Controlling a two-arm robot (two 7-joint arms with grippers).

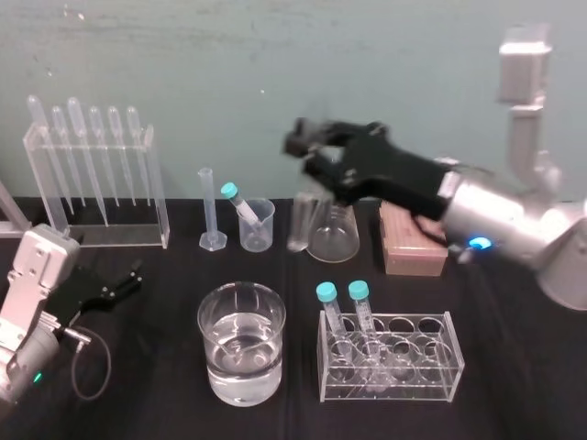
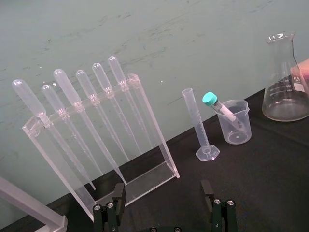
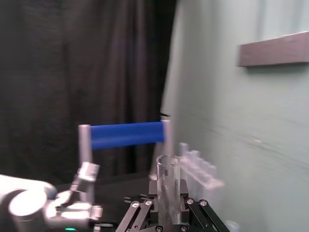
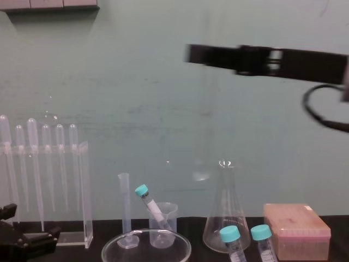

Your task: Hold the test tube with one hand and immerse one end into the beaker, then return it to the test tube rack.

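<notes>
so the test tube (image 1: 300,220) was clamped upright in the right gripper (image 1: 310,158), hanging just above the middle of the head view. it sat right next to the conical flask (image 1: 334,234), on the flask's left in the frame. in the right wrist view its open top (image 3: 168,166) stuck up between the black fingers (image 3: 199,215), which were closed tight on the glass. in the chest view the right arm was a dark bar across the upper right, and the tube under it was too faint to make out properly.

the beaker (image 1: 241,344) stood at the lower middle of the head view, about half full of clear liquid and well apart from the tube. the pipette tip box (image 1: 413,240), a pinkish block, sat right of centre, just right of the flask.

the left gripper (image 1: 128,280) rested at the lower left of the head view, fingers spread with nothing between them.

other stuff on the black table (image 1: 514,367):
- a pipette stand (image 1: 96,183) at the upper left
- a graduated cylinder (image 1: 210,211) beside a small plastic beaker (image 1: 259,229) with a teal-capped tube (image 1: 240,203) leaning in it
- the clear test tube rack (image 1: 390,362) with two capped tubes at the lower right of centre
</notes>
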